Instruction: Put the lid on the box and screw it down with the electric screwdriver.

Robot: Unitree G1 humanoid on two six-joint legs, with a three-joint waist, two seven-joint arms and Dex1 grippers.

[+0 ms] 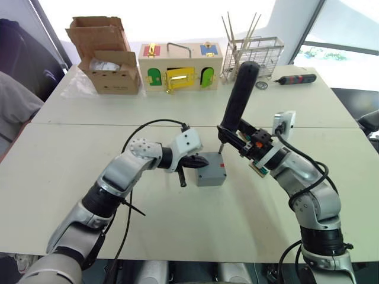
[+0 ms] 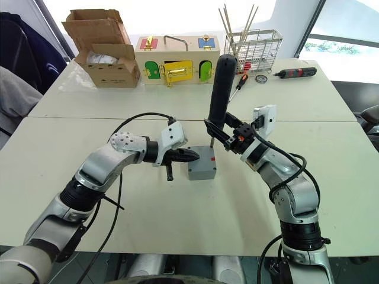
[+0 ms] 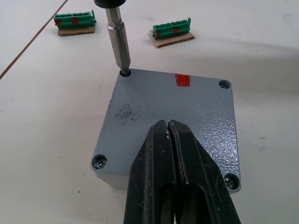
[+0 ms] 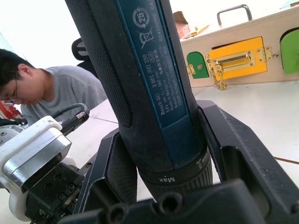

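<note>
Grey box (image 1: pixel 211 172) sitting mid-bench (image 1: pixel 71 195), lid (image 3: pixel 177 123) already seated on top, red mark near its right edge. Looks rigid and light, probably prone to sliding or twisting on the smooth bench under driving torque; best steadied by pressing down on the lid or bracing a side wall, well clear of the corner holes. Left tool (image 3: pixel 169 154) pressed together, fingertips resting on the left half of the lid, pinning it rather than pinching anything. Screws visible in three corners. Right tool (image 1: pixel 243 142) clamped round the lower barrel of the electric screwdriver (image 1: pixel 238 100), fingers on either side of the collar; stiff, top-heavy body, tilted slightly, likely to lever in the grip. Metal bit (image 3: pixel 117 39) standing in the far-right corner hole.
</note>
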